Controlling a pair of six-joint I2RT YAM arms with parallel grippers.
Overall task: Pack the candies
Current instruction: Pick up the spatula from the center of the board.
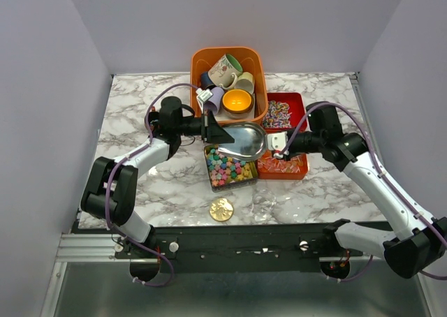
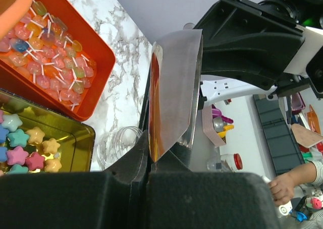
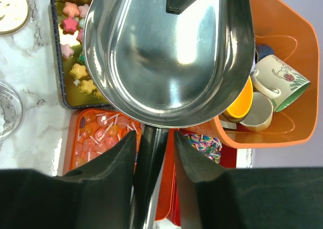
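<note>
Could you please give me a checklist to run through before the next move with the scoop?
1. The left gripper is shut on the rim of the metal scoop: ok.
2. The right gripper straddles the scoop handle: ok.
3. The right gripper is clamped firmly on the handle: not yet; its fingers sit close on both sides.
4. The scoop's bowl holds no candies: ok.
5. The gold tin of star candies is open, with no lid on it: ok.
</note>
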